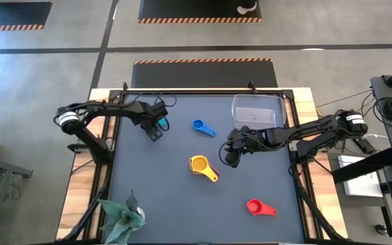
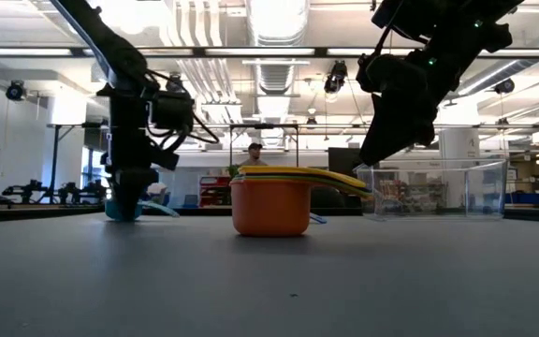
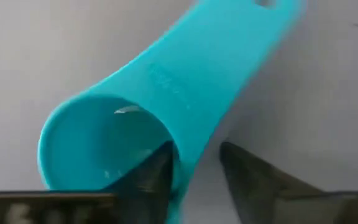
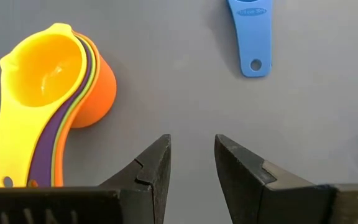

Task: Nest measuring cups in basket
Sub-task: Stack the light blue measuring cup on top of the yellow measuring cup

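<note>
My left gripper (image 1: 154, 129) is down at the table over the teal measuring cup (image 3: 104, 134), open, one finger inside the bowl and one outside. My right gripper (image 4: 192, 140) hangs open above bare table, between the nested stack (image 4: 48, 87) (yellow on top, then purple, green and orange) and the blue cup (image 4: 248, 15). It touches nothing. In the high view the stack (image 1: 201, 166) rests on the table's middle, the blue cup (image 1: 202, 127) lies farther back, and the red cup (image 1: 258, 207) lies near the right front. The clear basket (image 1: 235, 109) stands at the far right. My left gripper (image 3: 194, 149) comes from above and straddles the teal cup's bowl wall (image 3: 178, 163) where the handle joins. One finger (image 3: 151, 171) stands inside the bowl close against that wall; the other stands outside with a gap. Whether it touches, I cannot tell. The cup sits on the table.
A green paper-like plant (image 1: 122, 216) stands at the near left corner. Open table lies between the stack and the red cup. In the low view the basket (image 2: 438, 192) shows behind the orange cup (image 2: 269, 208), and a person stands far off in the room.
</note>
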You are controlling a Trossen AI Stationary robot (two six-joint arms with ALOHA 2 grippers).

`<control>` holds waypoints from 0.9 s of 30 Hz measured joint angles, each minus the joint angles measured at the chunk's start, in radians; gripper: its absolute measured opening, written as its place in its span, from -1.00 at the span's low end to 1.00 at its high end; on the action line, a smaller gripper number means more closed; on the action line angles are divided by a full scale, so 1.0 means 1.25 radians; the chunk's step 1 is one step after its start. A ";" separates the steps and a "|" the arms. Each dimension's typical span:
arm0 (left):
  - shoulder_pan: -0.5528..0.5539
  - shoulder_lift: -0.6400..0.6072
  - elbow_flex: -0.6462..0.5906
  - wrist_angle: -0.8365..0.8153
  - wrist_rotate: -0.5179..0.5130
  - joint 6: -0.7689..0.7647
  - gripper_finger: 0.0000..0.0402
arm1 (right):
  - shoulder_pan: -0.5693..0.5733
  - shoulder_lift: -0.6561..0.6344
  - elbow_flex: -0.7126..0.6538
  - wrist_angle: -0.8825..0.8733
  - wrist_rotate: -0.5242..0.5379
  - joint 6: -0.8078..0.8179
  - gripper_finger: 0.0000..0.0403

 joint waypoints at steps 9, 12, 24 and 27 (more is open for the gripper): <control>-0.013 -0.039 0.102 -0.104 0.036 -0.018 -0.98 | 0.000 0.000 0.000 0.001 0.000 -0.001 -0.44; -0.050 -0.070 0.142 -0.120 0.074 -0.074 -0.99 | 0.000 0.000 0.000 0.001 0.000 -0.004 -0.44; -0.454 -0.112 0.296 0.061 0.063 -0.020 -0.99 | -0.002 0.000 0.000 0.003 0.006 -0.050 -0.44; -0.508 -0.079 0.297 0.117 0.053 -0.061 -0.99 | -0.005 0.000 0.000 0.007 0.004 -0.046 -0.44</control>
